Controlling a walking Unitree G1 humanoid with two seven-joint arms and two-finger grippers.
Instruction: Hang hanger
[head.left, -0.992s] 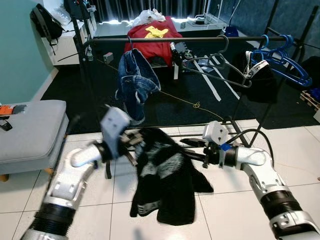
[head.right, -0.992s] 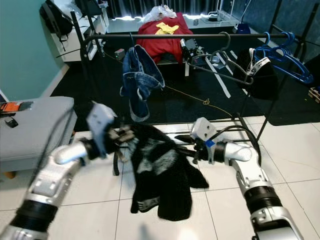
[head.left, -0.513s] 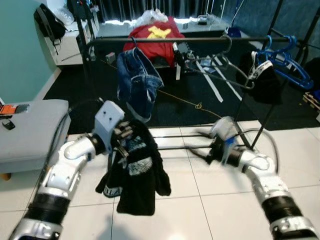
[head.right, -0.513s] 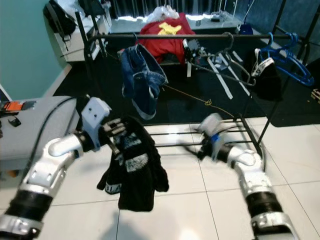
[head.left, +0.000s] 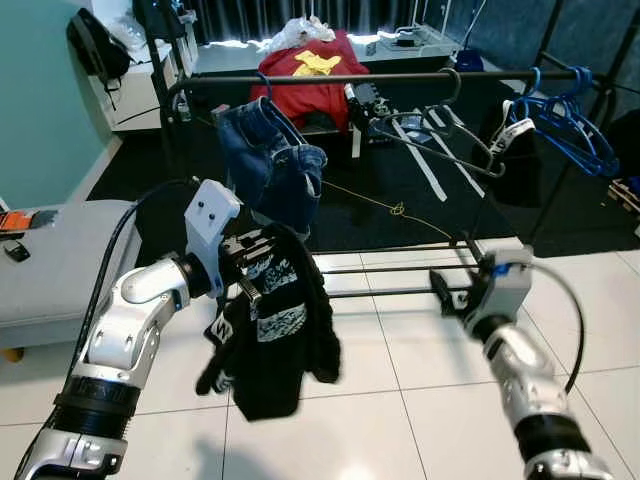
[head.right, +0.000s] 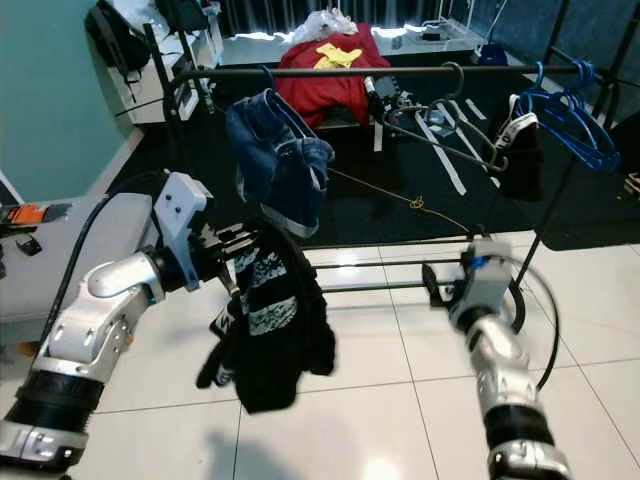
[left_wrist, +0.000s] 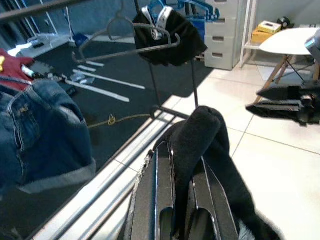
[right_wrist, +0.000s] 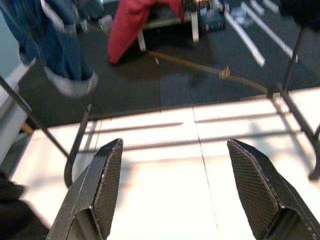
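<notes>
Before the clothes rail (head.left: 330, 77), where denim shorts (head.left: 268, 160) already hang, the left pincer (head.left: 250, 270) clamps a black garment (head.left: 275, 335) by its cloth, held well below the rail. Low over the floor tiles (head.left: 400, 400), the right pincer (right_wrist: 180, 192) gapes empty.

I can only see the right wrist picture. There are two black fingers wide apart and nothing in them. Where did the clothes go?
Observer: The left gripper holds a black patterned garment, hanging above the white tile floor.
Operator: Is it on the bar yet?
Observer: No. It hangs lower than the black rail, in front of the denim shorts hung there.
Operator: Where is my arm?
Observer: The right gripper hovers open, beside the rack's low bars.
</notes>
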